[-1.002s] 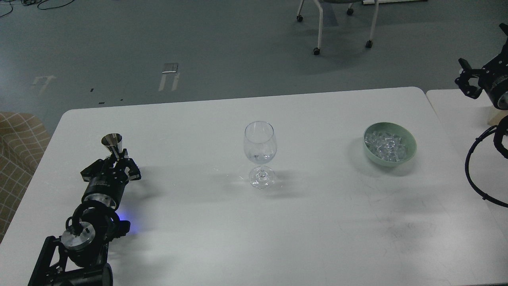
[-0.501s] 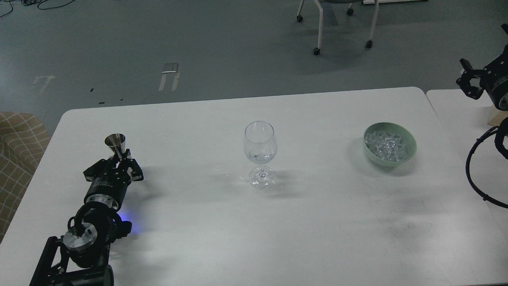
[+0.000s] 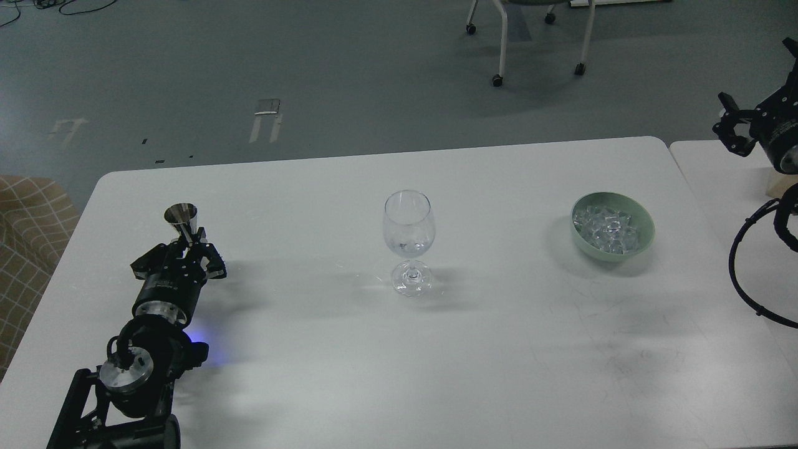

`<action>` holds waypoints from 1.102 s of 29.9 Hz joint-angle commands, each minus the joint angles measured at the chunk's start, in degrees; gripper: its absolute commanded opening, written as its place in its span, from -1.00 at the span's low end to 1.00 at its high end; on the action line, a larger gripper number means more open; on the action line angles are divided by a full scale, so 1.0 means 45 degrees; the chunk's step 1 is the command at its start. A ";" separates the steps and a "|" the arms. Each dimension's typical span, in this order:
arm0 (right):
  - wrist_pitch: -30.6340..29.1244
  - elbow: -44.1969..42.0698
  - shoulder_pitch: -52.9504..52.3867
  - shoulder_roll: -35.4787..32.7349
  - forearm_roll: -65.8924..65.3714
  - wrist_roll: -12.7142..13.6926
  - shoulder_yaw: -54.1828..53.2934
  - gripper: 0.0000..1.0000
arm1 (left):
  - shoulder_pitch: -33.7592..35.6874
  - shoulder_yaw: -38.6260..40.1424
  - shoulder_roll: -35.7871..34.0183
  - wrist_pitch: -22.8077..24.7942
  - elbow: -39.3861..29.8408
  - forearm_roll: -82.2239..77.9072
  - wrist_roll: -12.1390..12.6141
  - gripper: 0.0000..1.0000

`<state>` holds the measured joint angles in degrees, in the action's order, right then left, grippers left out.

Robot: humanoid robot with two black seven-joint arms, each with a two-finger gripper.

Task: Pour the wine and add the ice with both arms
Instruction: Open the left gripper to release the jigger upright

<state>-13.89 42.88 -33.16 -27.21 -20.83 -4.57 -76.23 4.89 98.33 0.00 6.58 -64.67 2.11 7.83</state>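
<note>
A clear wine glass with a little clear liquid in it stands upright at the middle of the white table. A pale green bowl to its right holds several small clear ice cubes. A small steel jigger cup is held up at the table's left. My left gripper reaches up to the jigger's lower part and its fingers sit around it. My right gripper hangs in the air at the far right edge, past the bowl, with spread fingers and nothing in it.
A second white table abuts on the right. A checked cushion lies off the table's left edge. Chair legs on castors stand on the grey floor behind. A black cable loops from the right arm.
My left gripper and the jigger have shifted slightly right and away from me. My right gripper has wobbled a little at the right edge.
</note>
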 commanded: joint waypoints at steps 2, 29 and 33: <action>0.0000 0.0001 -0.0013 -0.0046 0.0000 0.0001 0.0007 1.00 | 0.0007 0.0004 0.0001 0.0022 0.0073 0.0001 -0.0002 -0.42; 0.0020 0.0040 0.0007 -0.0007 0.0000 0.0001 0.0007 1.00 | 0.0026 0.0004 0.0001 0.0042 0.0112 0.0020 0.0037 0.25; 0.0020 0.0021 0.0007 -0.0027 0.0000 0.0001 0.0007 1.00 | 0.0007 0.0004 0.0001 0.0081 -0.0238 0.0001 0.0193 0.59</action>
<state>-13.80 43.08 -33.13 -27.25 -20.83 -4.57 -76.20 4.99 98.35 0.00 6.80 -64.64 2.20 8.11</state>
